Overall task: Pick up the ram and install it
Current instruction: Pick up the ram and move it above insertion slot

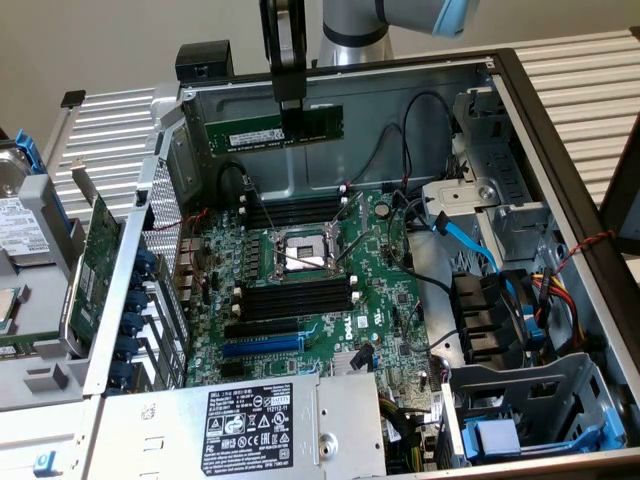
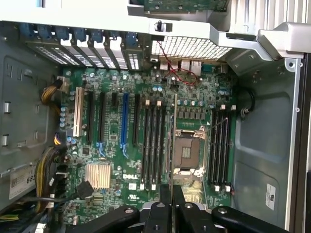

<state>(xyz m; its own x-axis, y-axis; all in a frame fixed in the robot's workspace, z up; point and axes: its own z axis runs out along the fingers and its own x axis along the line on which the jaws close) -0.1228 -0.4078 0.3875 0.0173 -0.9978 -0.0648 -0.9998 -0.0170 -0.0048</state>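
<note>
The ram (image 1: 250, 130), a long dark green stick with a pale label strip, hangs level in the air above the open computer case, near its back wall. My gripper (image 1: 292, 128) is shut on it from above, right of the stick's middle. In the wrist view the ram (image 2: 174, 136) appears edge-on as a thin line between my fingertips (image 2: 172, 191), over the CPU socket (image 2: 188, 151). The black memory slots (image 1: 295, 212) with white end clips lie below it on the motherboard (image 1: 385, 300), with a second bank (image 1: 295, 297) on the other side of the socket (image 1: 300, 255).
A green card with a metal bracket (image 1: 100, 255) and a hard drive (image 1: 20, 230) sit outside the case at the exterior view's left. The power supply (image 1: 250, 420) is at the front. A blue cable (image 1: 470, 240), black wires and a fan (image 1: 500, 315) crowd the right.
</note>
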